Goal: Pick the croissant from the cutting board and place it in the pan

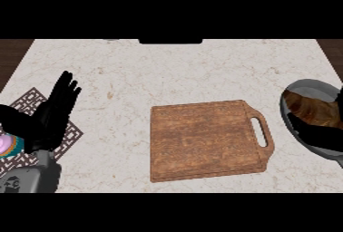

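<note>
The brown croissant (309,110) is inside the grey pan (303,84) at the right edge of the counter. My right hand (323,134) is in the pan too, its black fingers curled under and beside the croissant, and it is partly cut off by the view's edge. The wooden cutting board (204,140) lies in the middle with nothing on it, its handle slot pointing toward the pan. My left hand (50,113) rests open at the left, fingers up, away from the board.
A patterned mat (26,103) lies under the left hand at the counter's left edge. A pink and teal object (8,145) sits on it, half out of view. A dark fixture (170,41) sits at the counter's far edge.
</note>
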You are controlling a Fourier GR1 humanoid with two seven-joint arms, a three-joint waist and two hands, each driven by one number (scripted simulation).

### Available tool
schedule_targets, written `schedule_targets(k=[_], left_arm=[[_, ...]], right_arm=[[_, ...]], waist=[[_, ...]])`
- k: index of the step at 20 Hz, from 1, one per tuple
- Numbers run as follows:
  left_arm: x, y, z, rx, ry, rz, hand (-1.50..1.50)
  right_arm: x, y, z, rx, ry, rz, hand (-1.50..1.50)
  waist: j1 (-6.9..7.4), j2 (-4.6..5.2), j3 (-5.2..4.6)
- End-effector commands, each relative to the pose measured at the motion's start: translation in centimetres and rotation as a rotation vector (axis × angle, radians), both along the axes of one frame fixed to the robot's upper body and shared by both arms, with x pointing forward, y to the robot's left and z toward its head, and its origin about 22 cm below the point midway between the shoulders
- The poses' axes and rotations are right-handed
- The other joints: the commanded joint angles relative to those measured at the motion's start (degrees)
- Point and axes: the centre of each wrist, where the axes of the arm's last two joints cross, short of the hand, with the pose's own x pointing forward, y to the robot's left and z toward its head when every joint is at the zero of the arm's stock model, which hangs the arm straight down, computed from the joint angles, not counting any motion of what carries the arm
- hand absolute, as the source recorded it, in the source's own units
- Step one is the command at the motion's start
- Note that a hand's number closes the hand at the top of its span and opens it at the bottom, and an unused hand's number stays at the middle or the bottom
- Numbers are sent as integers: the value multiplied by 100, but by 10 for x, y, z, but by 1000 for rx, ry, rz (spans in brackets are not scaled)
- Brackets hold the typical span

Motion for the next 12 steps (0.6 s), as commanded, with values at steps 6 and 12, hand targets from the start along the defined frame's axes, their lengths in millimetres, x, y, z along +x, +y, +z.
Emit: schedule_targets(k=[6,12], left_arm=[[6,-7,7,-7,7,1,0],[-14,3,6,-6,-5,-6,0]], right_arm=[[34,-125,-23,107,-88,-77,150],[51,-167,-72,112,-33,6,150]], waist=[[12,17,5],[83,5,4]])
